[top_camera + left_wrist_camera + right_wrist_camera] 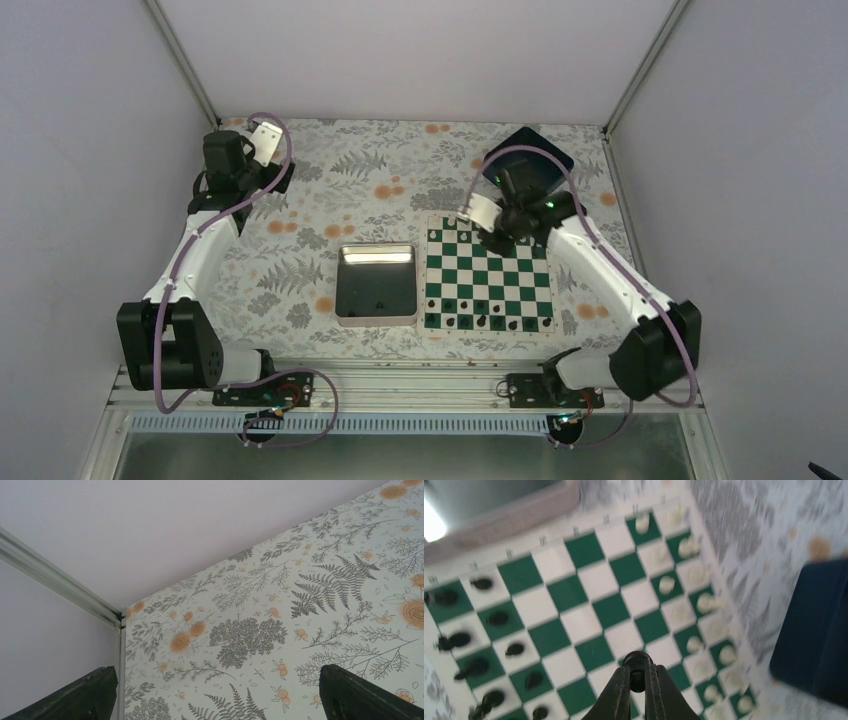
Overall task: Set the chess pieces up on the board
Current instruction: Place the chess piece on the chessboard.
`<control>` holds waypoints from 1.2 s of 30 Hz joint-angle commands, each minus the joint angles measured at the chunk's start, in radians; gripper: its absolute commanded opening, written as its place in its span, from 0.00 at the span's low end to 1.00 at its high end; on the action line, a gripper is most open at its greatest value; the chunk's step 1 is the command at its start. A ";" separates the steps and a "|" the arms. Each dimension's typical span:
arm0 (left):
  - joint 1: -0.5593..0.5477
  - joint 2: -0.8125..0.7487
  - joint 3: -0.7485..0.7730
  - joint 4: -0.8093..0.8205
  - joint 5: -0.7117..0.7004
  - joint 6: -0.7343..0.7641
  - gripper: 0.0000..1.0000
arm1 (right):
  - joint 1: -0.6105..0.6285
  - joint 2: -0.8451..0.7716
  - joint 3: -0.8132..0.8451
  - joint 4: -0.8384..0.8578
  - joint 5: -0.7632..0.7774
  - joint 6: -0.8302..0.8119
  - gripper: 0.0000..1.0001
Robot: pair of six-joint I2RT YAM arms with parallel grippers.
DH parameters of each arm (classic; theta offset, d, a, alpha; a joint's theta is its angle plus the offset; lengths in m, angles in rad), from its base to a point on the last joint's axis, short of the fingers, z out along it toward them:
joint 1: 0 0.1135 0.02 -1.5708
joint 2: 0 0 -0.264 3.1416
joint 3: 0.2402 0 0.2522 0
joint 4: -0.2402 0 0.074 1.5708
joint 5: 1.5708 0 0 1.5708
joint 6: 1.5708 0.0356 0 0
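Observation:
The green and white board (489,276) lies right of centre on the table. Several black chess pieces (470,322) stand along its near rows, and small white pieces line its far rows. My right gripper (497,236) hovers over the board's far part, shut on a black chess piece (636,667), which it holds above the squares in the right wrist view. The board (589,580) fills that view, with black pieces (499,618) at the left. My left gripper (262,142) is at the far left of the table, open and empty; its fingertips (350,690) frame bare tablecloth.
A shiny silver tin (376,284) sits left of the board. A dark blue bin (528,152) stands behind the board, also at the right in the wrist view (819,630). Walls and metal posts enclose the floral tablecloth.

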 commanded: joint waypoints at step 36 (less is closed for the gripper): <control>0.004 0.016 0.010 0.000 0.021 -0.007 1.00 | -0.210 -0.175 -0.617 0.062 0.007 -0.128 0.08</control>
